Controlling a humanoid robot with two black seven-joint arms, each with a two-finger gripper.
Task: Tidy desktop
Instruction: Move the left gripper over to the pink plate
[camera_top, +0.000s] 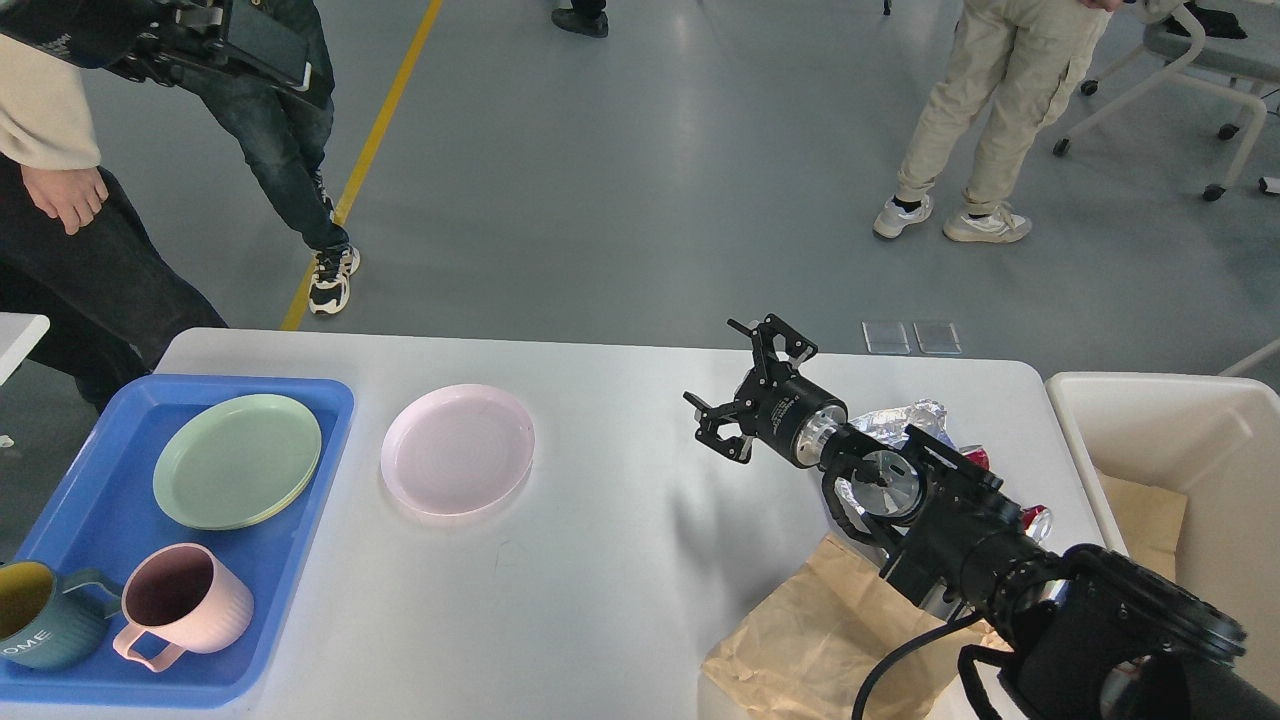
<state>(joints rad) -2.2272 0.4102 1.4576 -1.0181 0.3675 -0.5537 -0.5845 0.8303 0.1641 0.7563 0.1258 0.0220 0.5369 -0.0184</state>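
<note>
The white counter (620, 560) fills the lower part of the head view, its near edge cut off by the bottom of the frame. The left arm shows at the top left, its gripper raised high. The right arm comes in from the lower right corner, and its bulk hides much of what lies behind it: a crumpled silver foil wrapper (905, 415) peeks out just beyond the wrist, and a red-and-silver scrap (1030, 520) shows at the arm's far side (too covered to name). A brown paper bag (810, 630) lies flat on the counter under the forearm, partly hidden by it and by a black cable.

The right pincer (745, 395) hovers over bare counter, right of the pink plate (457, 448), its fingers spread wide and holding nothing.

Left of the pink plate sits a blue plastic tray (310, 480), cut off at the left and bottom edges. It carries a stack of green plates (238, 460), a pink mug (185, 605) and a teal mug (40, 625), the latter clipped by the frame.

Right of the counter stands a cream bin (1090, 400) with brown paper inside, its right side out of view. People's legs stand on the grey floor beyond.
</note>
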